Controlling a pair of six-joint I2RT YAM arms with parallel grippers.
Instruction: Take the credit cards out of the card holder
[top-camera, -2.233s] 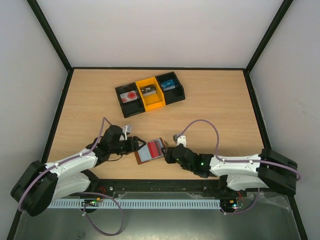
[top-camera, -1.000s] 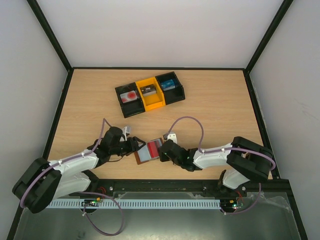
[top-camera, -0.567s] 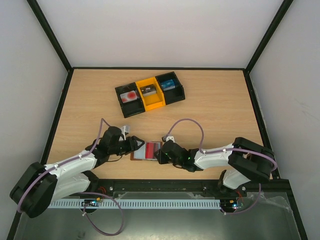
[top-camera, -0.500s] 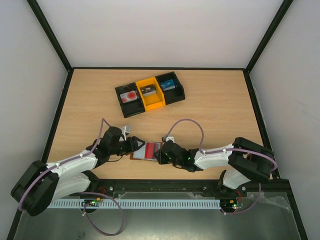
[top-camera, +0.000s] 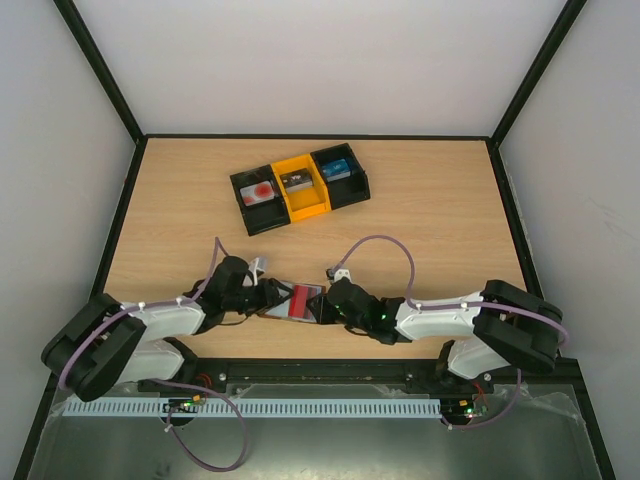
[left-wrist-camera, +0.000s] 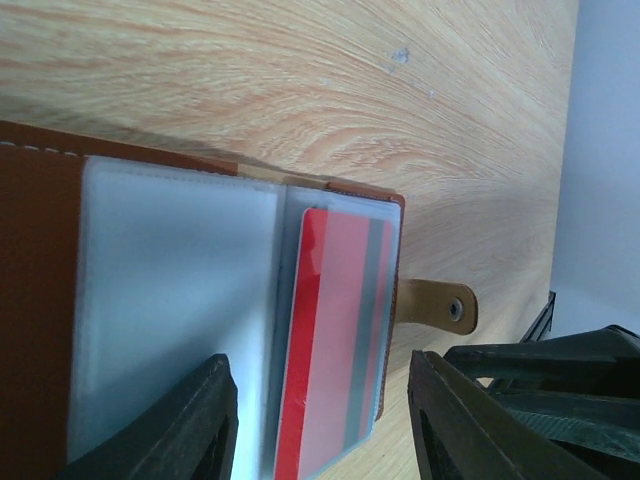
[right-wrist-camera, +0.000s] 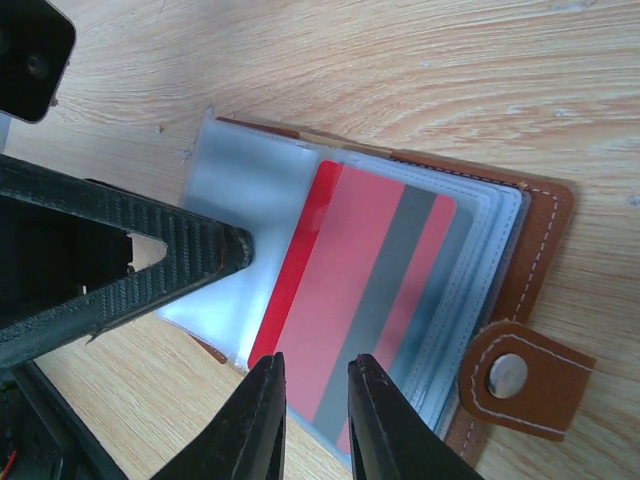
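Top: brown card holder (top-camera: 293, 302) lies open near table's (top-camera: 420, 210) front edge, btwn left gripper (top-camera: 266, 296) & right gripper (top-camera: 322, 306), both arms tucked lower vs earlier frame; left wrist: red card (left-wrist-camera: 335, 340) w/ grey stripe in clear sleeve, jaws spread astride holder; right wrist: 2 fingers (right-wrist-camera: 265, 410) nearly together over card's edge, grip can't tell.

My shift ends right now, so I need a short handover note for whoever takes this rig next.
Left gripper: open, jaws wide over the open card holder; contact unclear.
Right gripper: jaws narrow, tips at one end of the red card; no sure grip visible.
The card holder lies on the table between the arms, with the red card still tucked inside. Tray at the back holds one card per compartment, a whitish card among them.
Done: holder opened.
Left: pull the red card out.
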